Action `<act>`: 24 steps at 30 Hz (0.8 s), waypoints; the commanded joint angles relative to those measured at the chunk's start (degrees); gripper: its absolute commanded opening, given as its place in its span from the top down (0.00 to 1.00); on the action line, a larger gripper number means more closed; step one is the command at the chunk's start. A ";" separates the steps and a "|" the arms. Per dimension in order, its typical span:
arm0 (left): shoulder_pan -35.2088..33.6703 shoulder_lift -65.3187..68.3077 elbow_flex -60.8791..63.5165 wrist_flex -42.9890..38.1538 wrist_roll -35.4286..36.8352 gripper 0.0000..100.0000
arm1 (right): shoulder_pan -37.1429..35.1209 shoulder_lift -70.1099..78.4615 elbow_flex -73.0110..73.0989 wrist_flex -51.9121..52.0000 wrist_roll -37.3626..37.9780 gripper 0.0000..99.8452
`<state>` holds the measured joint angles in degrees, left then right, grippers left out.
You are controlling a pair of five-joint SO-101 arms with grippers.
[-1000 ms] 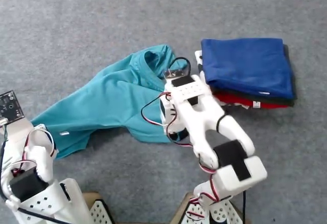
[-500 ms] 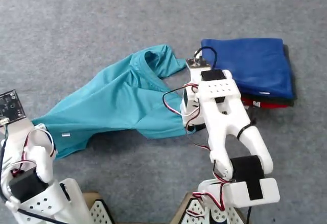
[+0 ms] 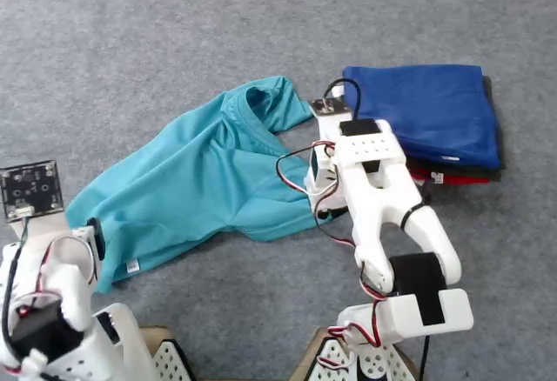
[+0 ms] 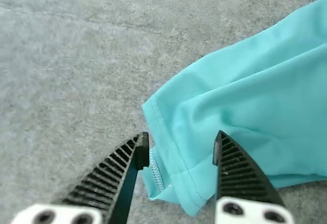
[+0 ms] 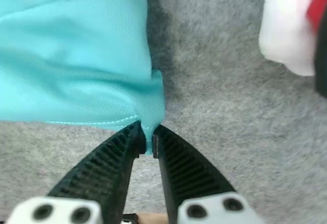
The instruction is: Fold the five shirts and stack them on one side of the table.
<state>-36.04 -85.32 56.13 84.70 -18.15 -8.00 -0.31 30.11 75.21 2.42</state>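
Robot arms, two of them and both white, stand at the near edge of a grey felt-covered table [image 3: 130,42]. At near left, the left arm [image 3: 52,285] sits low. Its wrist view shows the left claw [image 4: 181,138] spread open. Its two black ribbed fingers [image 4: 127,168] straddle a folded hem corner of a teal shirt [image 3: 191,181] without pinching it.

At near right, the right arm [image 3: 383,216] is extended over the middle of the table. The right claw [image 5: 147,134] is clamped closed on a hemmed edge of the teal shirt, with a small fold of fabric squeezed between its tips.

The teal shirt lies unfolded and rumpled across the middle of the table. It runs diagonally from the near left, beside the left arm, to its collar opening near the centre.

Just beyond the right arm and to its right sits a neat stack of folded shirts. A blue shirt [image 3: 422,111] is on top, a black shirt [image 3: 487,170] lies under it, and a red shirt [image 3: 435,175] is below that. A white shirt [image 5: 286,35] shows at the stack's edge in the right wrist view. The stack lies near the teal shirt but apart from it.
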 commanded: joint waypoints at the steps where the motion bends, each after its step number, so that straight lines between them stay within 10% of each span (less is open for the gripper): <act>1: -3.65 5.01 -0.40 -3.43 -0.70 0.78 | 0.62 -0.13 -4.00 0.09 0.53 0.99; 24: 8.04 95.12 -39.16 -18.11 -0.35 0.97 | -6.95 0.22 -7.16 0.70 0.26 0.99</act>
<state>-28.31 2.07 25.45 66.95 -18.24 -14.33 0.13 25.36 76.18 2.59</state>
